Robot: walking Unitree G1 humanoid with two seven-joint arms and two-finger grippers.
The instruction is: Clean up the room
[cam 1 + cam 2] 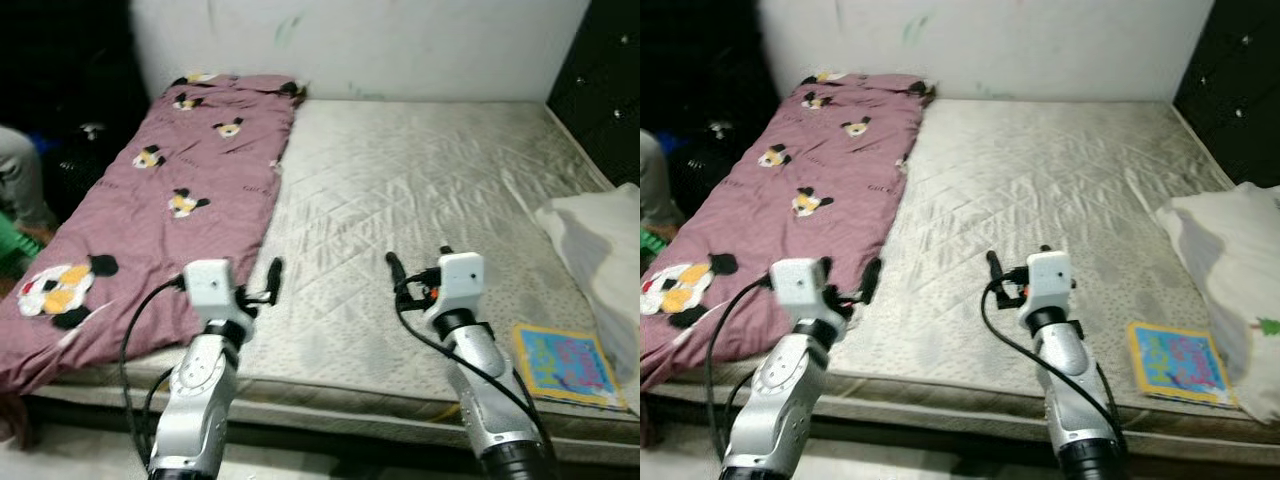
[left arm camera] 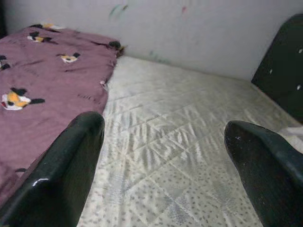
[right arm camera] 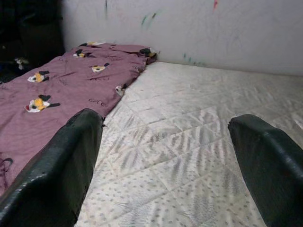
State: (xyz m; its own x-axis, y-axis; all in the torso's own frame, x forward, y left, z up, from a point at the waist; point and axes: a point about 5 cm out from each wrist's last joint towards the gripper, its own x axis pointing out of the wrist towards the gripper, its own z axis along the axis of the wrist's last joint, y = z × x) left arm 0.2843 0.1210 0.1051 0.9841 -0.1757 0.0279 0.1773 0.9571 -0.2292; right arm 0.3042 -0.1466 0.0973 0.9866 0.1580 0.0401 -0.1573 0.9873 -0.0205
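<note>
A mauve blanket (image 1: 170,190) printed with cartoon mice lies flat along the left side of a bare cream quilted mattress (image 1: 400,180). A colourful picture book (image 1: 565,362) rests on the mattress near its front right corner. White crumpled bedding (image 1: 600,240) is heaped at the right edge. My left gripper (image 1: 262,285) hovers over the mattress's front edge beside the blanket's border, open and holding nothing (image 2: 163,127). My right gripper (image 1: 418,262) hangs over the front middle of the mattress, left of the book, open and holding nothing too (image 3: 165,120).
A white wall (image 1: 400,40) with faint marks runs behind the bed. A dark panel (image 1: 610,90) stands at the far right. At the left edge sit a person's grey-clad leg (image 1: 20,180) and something green (image 1: 12,245) in a dark area.
</note>
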